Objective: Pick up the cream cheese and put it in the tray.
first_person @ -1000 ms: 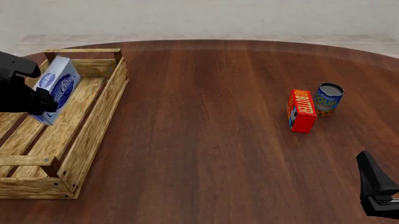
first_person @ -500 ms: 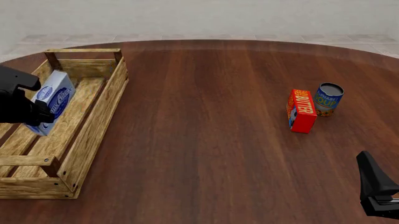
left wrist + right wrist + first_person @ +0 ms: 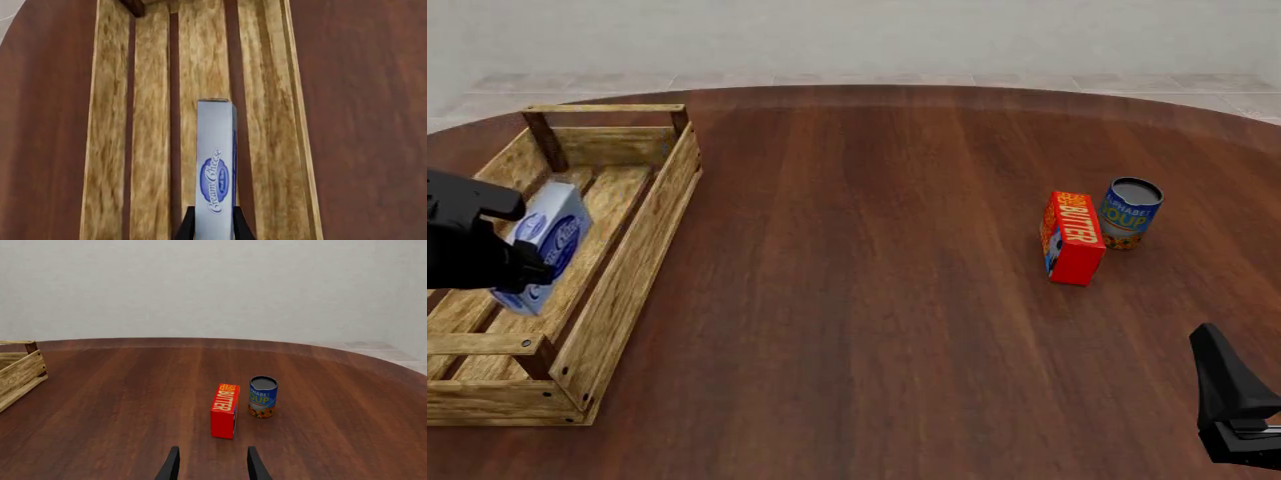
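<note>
**Cream cheese held over the tray slats**

Tilting a little in the front view, the cream cheese (image 3: 547, 246) sits inside the outline of the tray (image 3: 641, 250), its lower end close to the slatted floor; whether it touches the wood cannot be told. The left gripper (image 3: 510, 262) pinches the box near its lower end, with the dark fingers on either side of it. No other item shows in the tray's visible part.

The left wrist view gives what the front view hides: the narrow face of the cream cheese (image 3: 215, 170) with its blue oval and script, standing out along the fingers (image 3: 186, 230) that clamp it from both sides, and the long light-wood slats of the tray (image 3: 107, 150) running beneath it (dark table shows through the gaps). The front view alone shows most of the crate's shape, with a bar handle at each end.

Well apart, on the table (image 3: 868, 300), a red butter box (image 3: 1074, 238) stands just beside a blue soup can (image 3: 1130, 212). The right wrist view shows this pair from another side, butter box (image 3: 225, 411) and can (image 3: 263, 397), with the right gripper (image 3: 209, 465) low before them, its fingers spread and holding nothing.
</note>
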Motion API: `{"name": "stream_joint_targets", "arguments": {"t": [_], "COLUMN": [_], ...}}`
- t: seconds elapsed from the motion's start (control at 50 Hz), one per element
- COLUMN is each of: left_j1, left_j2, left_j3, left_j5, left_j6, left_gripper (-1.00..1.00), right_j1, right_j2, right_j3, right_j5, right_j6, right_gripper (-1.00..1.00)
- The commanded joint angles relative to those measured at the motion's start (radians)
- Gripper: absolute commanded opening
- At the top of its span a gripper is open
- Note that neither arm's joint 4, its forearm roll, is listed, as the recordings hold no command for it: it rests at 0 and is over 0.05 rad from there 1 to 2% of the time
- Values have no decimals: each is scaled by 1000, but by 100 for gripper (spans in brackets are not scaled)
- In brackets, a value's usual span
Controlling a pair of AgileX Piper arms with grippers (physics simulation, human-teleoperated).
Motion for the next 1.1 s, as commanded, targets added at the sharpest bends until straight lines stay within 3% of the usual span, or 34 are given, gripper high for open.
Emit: {"name": "stream_joint_targets", "arguments": {"t": [0.02,1.02,1.04,1.1], "left_j1": [3,23,21,15], "left_j2": [28,122,126,128], "left_j3": [30,71,73,79], "left_j5": [-41,-141,-147,-159], "left_j6": [-23,-18,-17,-12], "left_gripper": [-100,-100,100,100], "right_j1": [0,0,0,0], "right_j2": [0,0,0,0], "right_j3": [0,0,0,0], "right_j5": [0,0,0,0], "right_j6": [0,0,0,0], "right_gripper": [100,100,100,100]}}
